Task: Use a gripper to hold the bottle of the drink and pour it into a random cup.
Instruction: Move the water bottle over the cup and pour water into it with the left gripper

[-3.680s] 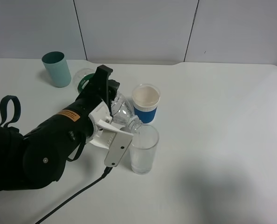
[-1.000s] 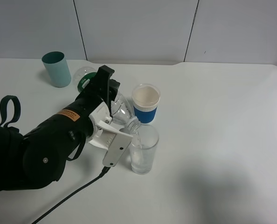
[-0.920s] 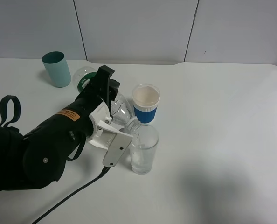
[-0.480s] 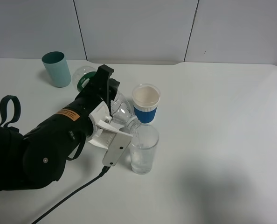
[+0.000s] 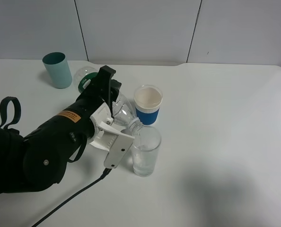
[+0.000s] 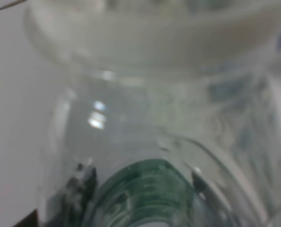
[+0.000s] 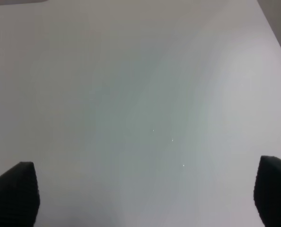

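My left gripper (image 5: 111,118), a bulky black device with a white jaw piece and an orange label, is shut on the bottle of the drink (image 5: 123,112). The clear bottle lies tilted, its green-labelled base (image 5: 86,81) up and back and its open neck over the rim of the cup (image 5: 145,152), a tall clear glass with some water in it. The left wrist view is filled by the blurred bottle (image 6: 150,142) and its green label. My right gripper (image 7: 143,198) hangs open over bare white table, with only its black fingertips (image 7: 13,191) showing.
A white paper cup with a blue sleeve (image 5: 148,105) stands just behind the glass, close to the bottle. A teal tumbler (image 5: 57,70) stands at the back left. A black cable (image 5: 74,201) trails from the gripper toward the front edge of the white table (image 5: 225,118).
Almost nothing: the gripper and bottle rocked very slightly over the glass and keep much the same tilt. The right arm has not moved.
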Robot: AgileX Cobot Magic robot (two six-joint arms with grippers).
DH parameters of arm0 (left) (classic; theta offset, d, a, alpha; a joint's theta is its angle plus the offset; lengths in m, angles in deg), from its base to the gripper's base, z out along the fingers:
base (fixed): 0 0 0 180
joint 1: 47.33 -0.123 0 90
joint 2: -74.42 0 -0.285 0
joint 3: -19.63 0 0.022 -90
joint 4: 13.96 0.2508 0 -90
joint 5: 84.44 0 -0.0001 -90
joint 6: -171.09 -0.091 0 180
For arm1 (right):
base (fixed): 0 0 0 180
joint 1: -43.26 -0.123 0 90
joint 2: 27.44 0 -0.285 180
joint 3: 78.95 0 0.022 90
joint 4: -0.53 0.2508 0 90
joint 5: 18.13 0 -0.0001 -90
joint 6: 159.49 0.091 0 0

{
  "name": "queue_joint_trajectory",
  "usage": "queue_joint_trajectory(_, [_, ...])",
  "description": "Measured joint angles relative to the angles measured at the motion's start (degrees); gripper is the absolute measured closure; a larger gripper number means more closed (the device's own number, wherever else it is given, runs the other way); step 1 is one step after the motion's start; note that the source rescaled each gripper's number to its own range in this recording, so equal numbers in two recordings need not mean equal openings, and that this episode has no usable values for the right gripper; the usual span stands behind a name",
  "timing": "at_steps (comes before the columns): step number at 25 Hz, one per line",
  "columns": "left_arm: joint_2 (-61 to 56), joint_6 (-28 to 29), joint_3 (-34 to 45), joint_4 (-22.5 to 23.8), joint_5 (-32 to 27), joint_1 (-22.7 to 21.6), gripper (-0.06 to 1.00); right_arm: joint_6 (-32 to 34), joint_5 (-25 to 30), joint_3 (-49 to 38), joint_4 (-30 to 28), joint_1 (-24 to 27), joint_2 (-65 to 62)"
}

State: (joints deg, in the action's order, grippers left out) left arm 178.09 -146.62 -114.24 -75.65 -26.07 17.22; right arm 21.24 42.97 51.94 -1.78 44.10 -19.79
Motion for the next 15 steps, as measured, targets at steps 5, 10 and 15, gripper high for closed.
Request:
queue_joint_trajectory(5, [0.00,-0.90,0.00,0.00,0.00,0.00,0.92,0.00,0.00,0.00,0.00,0.00,0.00])
queue_joint_trajectory(10, [0.00,-2.46,0.00,0.00,0.00,0.00,0.92,0.00,0.00,0.00,0.00,0.00,0.00])
queue_joint_trajectory(15, [0.00,-2.59,0.00,0.00,0.01,0.00,0.92,0.00,0.00,0.00,0.00,0.00,0.00])
